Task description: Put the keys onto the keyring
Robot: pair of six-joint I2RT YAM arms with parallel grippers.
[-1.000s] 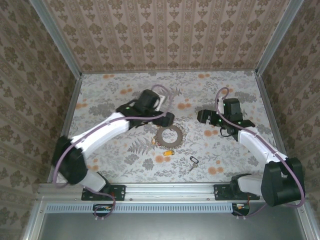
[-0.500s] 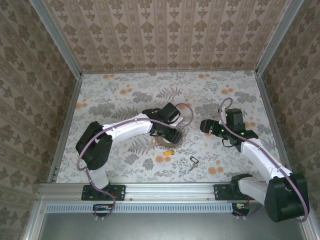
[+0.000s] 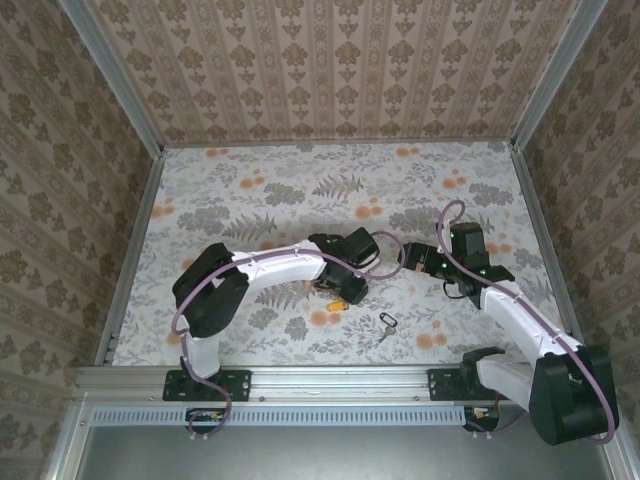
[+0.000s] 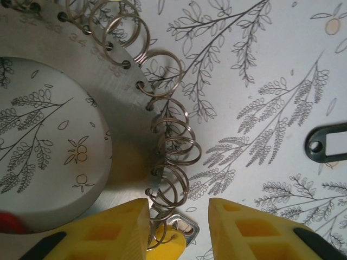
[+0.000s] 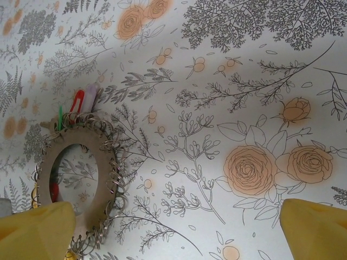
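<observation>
Both yellow pincers gape: left pincer (image 4: pixel 178 212) narrowly beside the flat grey keyring's (image 4: pixel 123 104) wire coils (image 4: pixel 172 142), right pincer (image 5: pixel 176 210) wide, empty.

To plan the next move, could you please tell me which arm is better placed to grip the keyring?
Probably left: the left pincer sits low at the keyring, fingers straddling the wire loops on its rim. The right pincer hovers open, off beside it.

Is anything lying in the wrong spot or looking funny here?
One key with a black tag lies by itself, apart from the keyring, while other coloured tags cluster at the ring's edge. Nothing looks spilled or broken.
</observation>
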